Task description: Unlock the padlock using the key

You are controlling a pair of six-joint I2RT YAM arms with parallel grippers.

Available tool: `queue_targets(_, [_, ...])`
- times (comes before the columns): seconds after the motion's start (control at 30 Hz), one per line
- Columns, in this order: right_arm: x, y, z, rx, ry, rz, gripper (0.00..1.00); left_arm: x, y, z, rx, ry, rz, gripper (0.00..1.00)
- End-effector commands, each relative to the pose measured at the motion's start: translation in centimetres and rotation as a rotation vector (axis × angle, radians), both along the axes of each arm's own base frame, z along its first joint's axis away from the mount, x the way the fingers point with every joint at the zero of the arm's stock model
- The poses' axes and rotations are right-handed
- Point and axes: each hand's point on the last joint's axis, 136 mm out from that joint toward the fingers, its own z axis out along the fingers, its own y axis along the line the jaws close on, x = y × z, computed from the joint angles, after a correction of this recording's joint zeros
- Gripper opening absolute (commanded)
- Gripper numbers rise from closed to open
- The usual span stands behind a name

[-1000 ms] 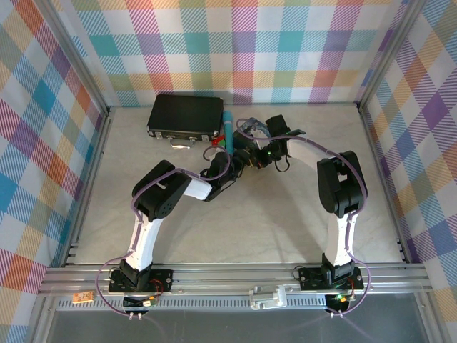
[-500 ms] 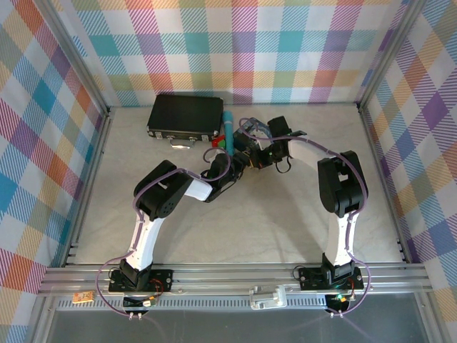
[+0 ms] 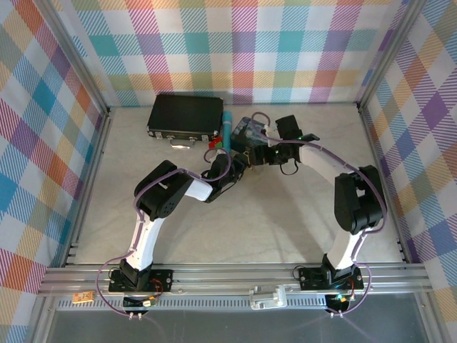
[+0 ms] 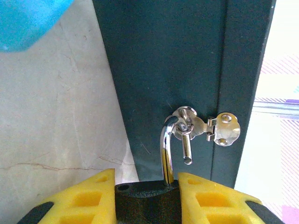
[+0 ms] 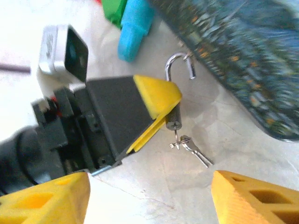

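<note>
My left gripper [image 4: 147, 198] is shut on the dark body of the padlock [image 4: 147, 205]. Its chrome shackle [image 4: 167, 149] stands open, with the free end clear of the body and the bend hooked in the silver hasp [image 4: 205, 128] of the painted tin. In the right wrist view the key [image 5: 176, 135] sticks out of the bottom of the padlock [image 5: 174, 116]. A ring with a second key [image 5: 196, 151] hangs from it. My right gripper [image 5: 149, 196] is open and empty, a short way back from the key. From above, both grippers meet beside the tin [image 3: 246, 130].
The black case [image 3: 184, 114] lies at the back left. A teal tube [image 3: 226, 127] and small red and green pieces [image 3: 214, 143] sit between it and the tin. Bare marbled tabletop [image 3: 285, 214] stretches toward the arms' bases.
My right gripper has opened and let go of the key, drawing back to the right with its elbow swinging outward. The left gripper still holds the padlock in the same place.
</note>
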Motion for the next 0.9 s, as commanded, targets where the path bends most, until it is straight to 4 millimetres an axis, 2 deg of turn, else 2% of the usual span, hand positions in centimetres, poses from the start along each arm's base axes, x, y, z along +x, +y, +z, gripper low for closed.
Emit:
queue_targets(0.0, [2.6,-2.3,0.0,0.028,-0.001,-0.222,0.82,-0.4,-0.7,1.2,0.006,-0.022,-0.030,0.17])
queue_targets(0.2, [6.3,-3.6,-1.5,0.003,-0.019,-0.388,0.83,-0.6,-0.4,1.3,0.044,-0.019,-0.035,0.17])
queue_targets(0.4, [8.4,-4.1,-3.4,0.026,0.001,-0.492,0.83,-0.4,-0.4,1.5,0.064,-0.015,-0.030,0.17])
queue_targets(0.6, [8.8,-4.6,-4.8,0.066,0.037,-0.548,0.80,-0.2,-0.2,1.3,0.081,-0.014,-0.016,0.16])
queue_targets(0.77, [9.7,-5.1,-4.2,0.141,0.043,-0.562,0.81,-0.1,-0.3,1.4,0.082,-0.016,-0.017,0.16])
queue_targets(0.87, [10.1,-5.8,-4.9,0.114,0.061,-0.577,0.80,0.1,-0.1,1.7,0.086,-0.022,-0.010,0.16])
